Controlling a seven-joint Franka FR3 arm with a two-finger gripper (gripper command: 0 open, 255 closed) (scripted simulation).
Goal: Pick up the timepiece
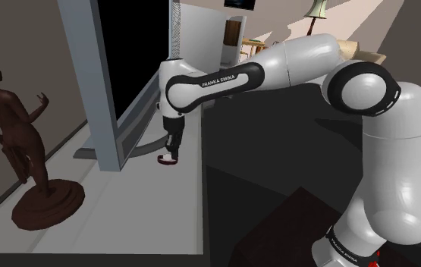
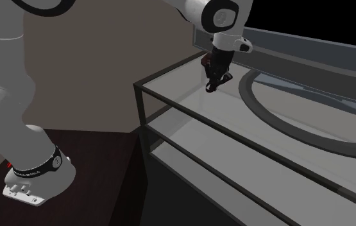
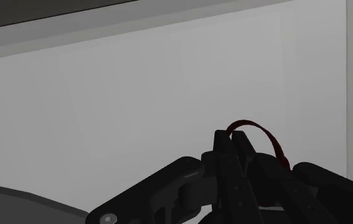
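Pinching a slim dark-red wristwatch (image 3: 274, 142) (its strap a curved loop), matte black gripper (image 3: 231, 137) clamped shut, over smooth dark-framed glass table (image 2: 195, 96), glossy brown figurine (image 1: 17, 129) well apart.

Glossy white arm (image 1: 292, 64), matt black gripper (image 2: 211, 86), matt red watch strap (image 3: 267, 132), glassy tabletop (image 2: 189, 90), polished brown statue (image 1: 19, 129).

Dim, even light lies over the pale worktop (image 1: 125, 220); slanting bright bands cross the far wall (image 1: 410, 34) (shoulder view), and the arm (image 1: 292, 64) gleams softly.
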